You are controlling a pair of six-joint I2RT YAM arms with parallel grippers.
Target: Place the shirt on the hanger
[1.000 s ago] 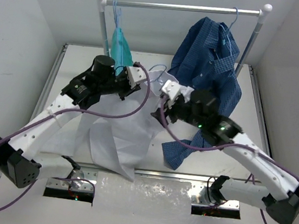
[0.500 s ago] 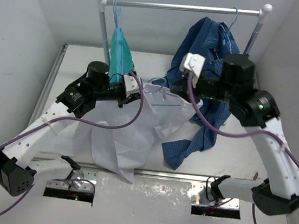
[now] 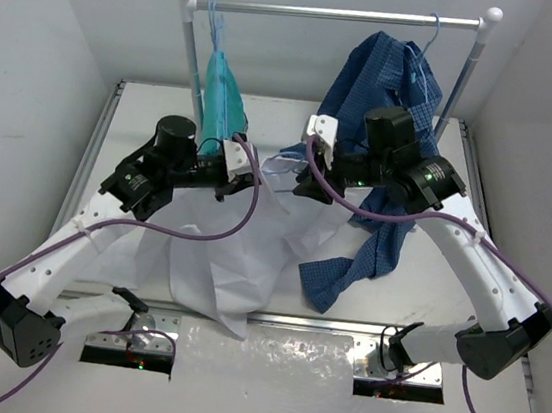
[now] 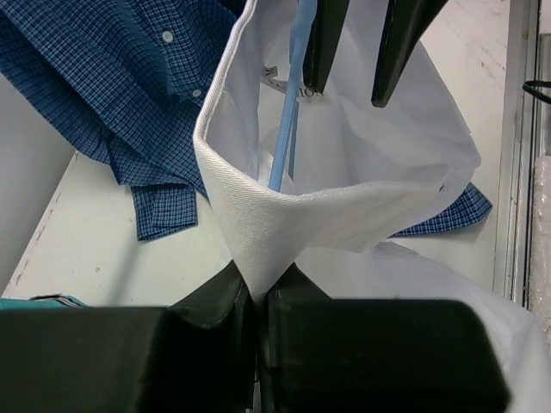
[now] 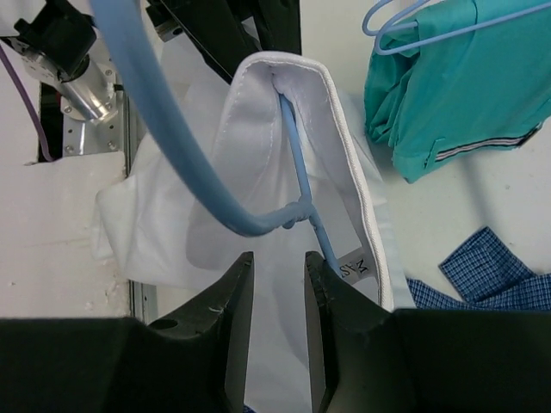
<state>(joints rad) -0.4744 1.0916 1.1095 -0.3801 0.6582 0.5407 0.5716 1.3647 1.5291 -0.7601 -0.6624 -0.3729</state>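
Shirt [image 4: 284,215] thin white twill; hanger [image 5: 146,103] curved blue wire.

Found shirt [image 3: 234,262] spread on surface [image 3: 132,108] at centre, collar raised between left end effector [image 4: 258,297] and right end effector [image 5: 275,258] with hanger [image 5: 136,82] inside it; behind, rail [image 3: 330,14] carrying garment [image 3: 222,89] at left, second shirt [image 3: 391,90] at right.

The shirt [image 3: 239,262] is plain white; the hanger [image 5: 295,221] pale blue. The other shirt [image 3: 392,80] is dark blue with a fine check, the garment [image 3: 222,89] teal-green. My left gripper [image 4: 261,292] and right gripper [image 5: 277,258] are black, my cables [image 5: 21,95] purple, the desk [image 3: 136,119] white.
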